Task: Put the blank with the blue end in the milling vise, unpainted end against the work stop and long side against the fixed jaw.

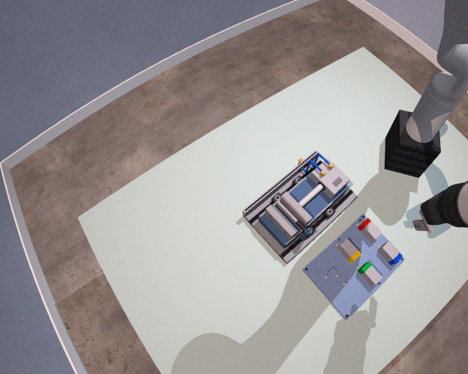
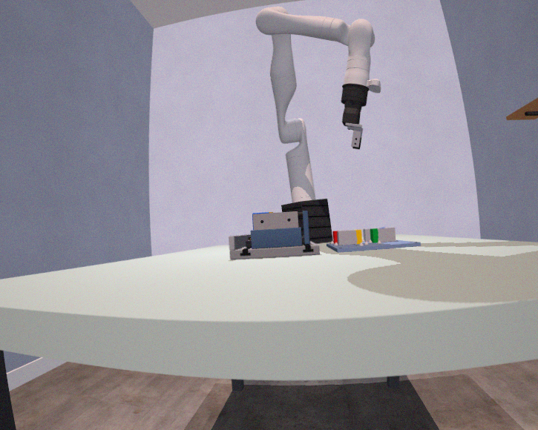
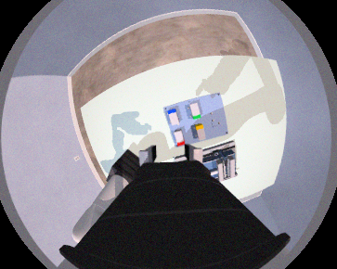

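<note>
The blank with the blue end point(image 1: 389, 252) point(image 3: 174, 117) lies on the blue plate point(image 1: 321, 267) point(image 3: 221, 104) point(image 2: 375, 247), at the corner away from the vise. The blanks with the red end point(image 1: 370, 230) point(image 3: 179, 136), yellow end point(image 1: 348, 249) point(image 3: 200, 132) and green end point(image 1: 370, 273) point(image 3: 194, 109) lie on the same plate. The milling vise point(image 1: 300, 202) point(image 2: 275, 236) point(image 3: 226, 160) stands beside the plate; no blank shows between its jaws. The fixed jaw point(image 1: 281, 221) is the end block with no hoses. My gripper point(image 3: 170, 150) point(image 2: 356, 147) is open and empty, high above the table.
The black arm base block point(image 1: 412, 148) point(image 2: 308, 219) stands behind the vise and plate. Blue hoses point(image 1: 316, 165) with yellow fittings rise from the vise's moving end. Small pins point(image 1: 337, 275) stand on the plate's vacant spot. A wooden shelf point(image 2: 535, 107) is on the right wall.
</note>
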`<state>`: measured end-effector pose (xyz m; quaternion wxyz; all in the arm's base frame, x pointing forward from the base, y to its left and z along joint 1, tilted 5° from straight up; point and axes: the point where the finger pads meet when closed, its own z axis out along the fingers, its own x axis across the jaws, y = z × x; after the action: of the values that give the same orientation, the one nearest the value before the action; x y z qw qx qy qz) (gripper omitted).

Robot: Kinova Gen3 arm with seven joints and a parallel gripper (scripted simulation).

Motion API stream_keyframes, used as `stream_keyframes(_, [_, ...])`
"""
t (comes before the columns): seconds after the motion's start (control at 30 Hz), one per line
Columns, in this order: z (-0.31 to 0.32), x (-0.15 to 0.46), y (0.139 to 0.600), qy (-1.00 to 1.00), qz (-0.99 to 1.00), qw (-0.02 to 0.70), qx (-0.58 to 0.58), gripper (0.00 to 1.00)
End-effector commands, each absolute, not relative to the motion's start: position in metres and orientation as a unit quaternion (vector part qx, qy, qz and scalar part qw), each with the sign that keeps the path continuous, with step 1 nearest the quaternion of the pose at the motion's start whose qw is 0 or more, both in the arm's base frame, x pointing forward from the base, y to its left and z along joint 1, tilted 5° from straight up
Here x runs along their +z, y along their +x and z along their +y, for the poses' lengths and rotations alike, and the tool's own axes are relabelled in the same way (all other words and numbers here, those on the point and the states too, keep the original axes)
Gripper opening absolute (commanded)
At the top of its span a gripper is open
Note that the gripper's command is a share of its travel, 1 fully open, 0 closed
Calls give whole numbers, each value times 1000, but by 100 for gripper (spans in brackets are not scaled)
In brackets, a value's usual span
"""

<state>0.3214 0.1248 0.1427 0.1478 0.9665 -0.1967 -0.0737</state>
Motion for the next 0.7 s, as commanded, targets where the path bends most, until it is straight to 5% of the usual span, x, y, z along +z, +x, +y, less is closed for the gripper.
stream_keyframes(0.0, [117,150,329,969,-196,137,-61,100])
stream_keyframes(0.67, [107,168,362,993,-100,60,2,100])
